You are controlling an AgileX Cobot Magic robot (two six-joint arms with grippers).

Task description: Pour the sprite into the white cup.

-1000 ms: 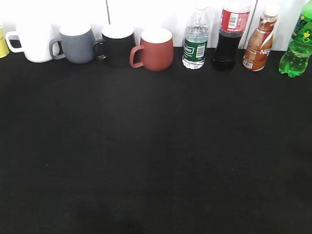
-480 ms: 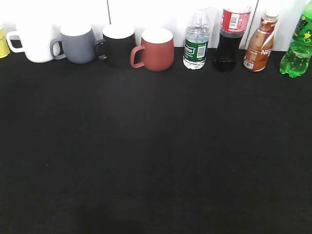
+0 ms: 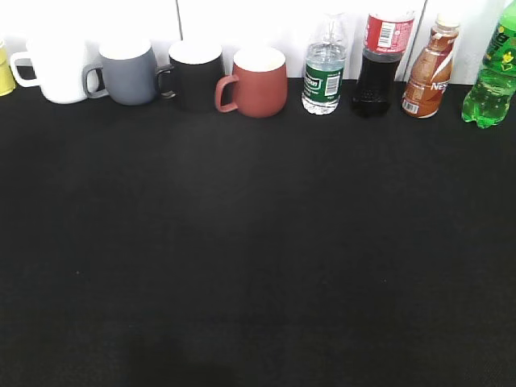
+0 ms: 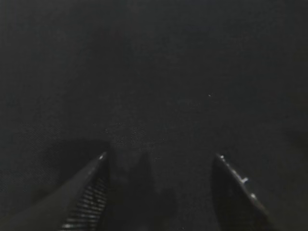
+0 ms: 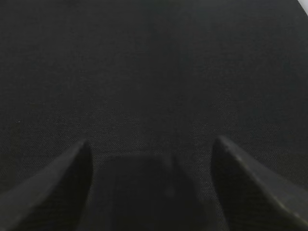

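The sprite (image 3: 490, 81) is a bright green bottle standing at the far right of the back row in the exterior view. The white cup (image 3: 55, 72) stands at the back left, handle to the left. Neither arm shows in the exterior view. My left gripper (image 4: 161, 159) is open and empty over bare black cloth in the left wrist view. My right gripper (image 5: 151, 144) is open and empty over black cloth in the right wrist view.
Along the back wall stand a grey mug (image 3: 129, 72), a black mug (image 3: 196, 74), a red-brown mug (image 3: 256, 82), a clear water bottle (image 3: 323, 68), a cola bottle (image 3: 377, 60) and a brown drink bottle (image 3: 427, 72). A yellow object (image 3: 4, 71) sits at the left edge.
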